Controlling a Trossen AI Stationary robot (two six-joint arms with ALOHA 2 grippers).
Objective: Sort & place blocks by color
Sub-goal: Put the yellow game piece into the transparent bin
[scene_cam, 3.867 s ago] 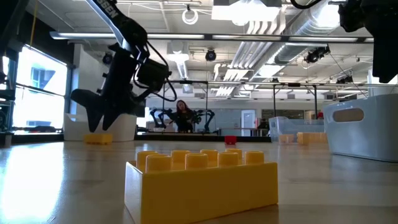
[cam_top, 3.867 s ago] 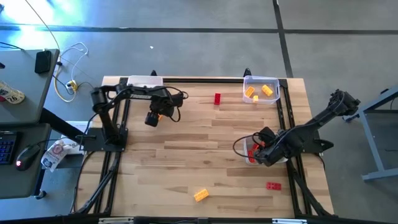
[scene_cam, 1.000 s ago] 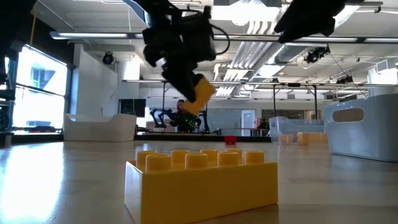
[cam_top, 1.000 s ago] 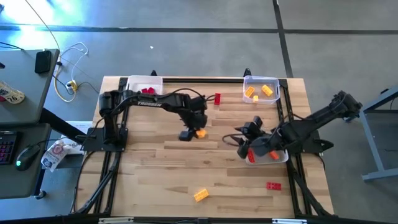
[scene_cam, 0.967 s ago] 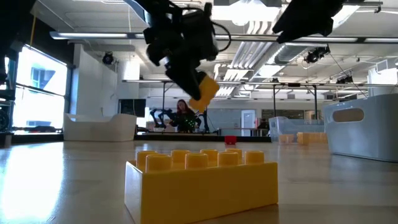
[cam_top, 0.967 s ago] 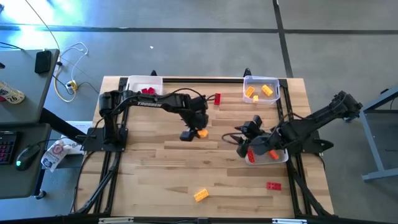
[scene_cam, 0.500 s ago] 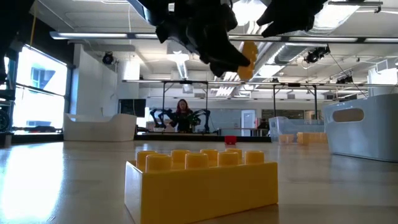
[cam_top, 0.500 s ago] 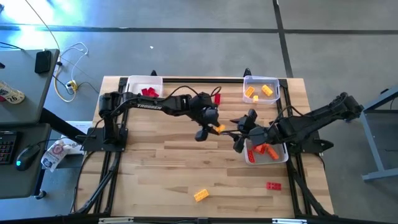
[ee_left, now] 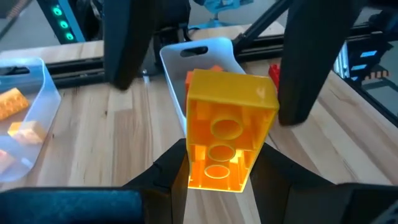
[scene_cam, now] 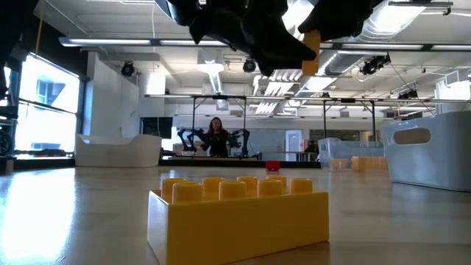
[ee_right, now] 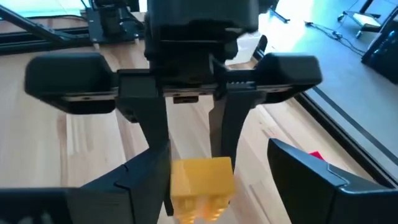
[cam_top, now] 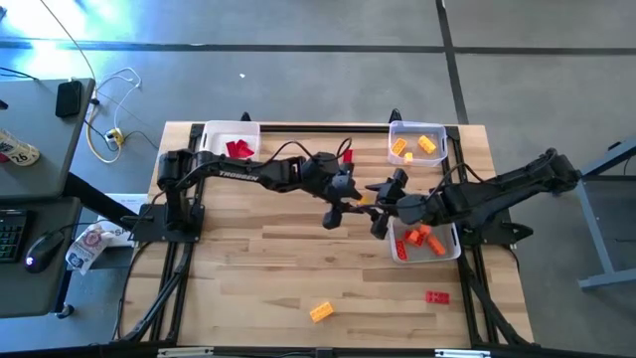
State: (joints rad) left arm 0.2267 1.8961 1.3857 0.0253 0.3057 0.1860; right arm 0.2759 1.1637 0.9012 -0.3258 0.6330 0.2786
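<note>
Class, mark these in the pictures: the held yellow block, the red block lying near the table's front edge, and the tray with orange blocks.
Yellow block [ee_left: 227,127], left wrist view, hollow underside.
Red block [cam_top: 436,296], high view, top face.
Orange-block tray [cam_top: 396,252], high view, near left rim.

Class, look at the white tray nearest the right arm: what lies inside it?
Inside the white tray lie several orange blocks. The right gripper and its arm cover the tray's upper edge, so any blocks beneath them cannot be counted.

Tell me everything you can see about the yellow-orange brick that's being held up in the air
The yellow-orange brick is a small glossy plastic toy block, hollow underneath with round tubes showing. It is off the table, above its middle, clamped between the fingers of the left gripper. The right gripper faces it with jaws spread on either side, not yet touching. A white tray with orange bricks lies just beyond.
</note>
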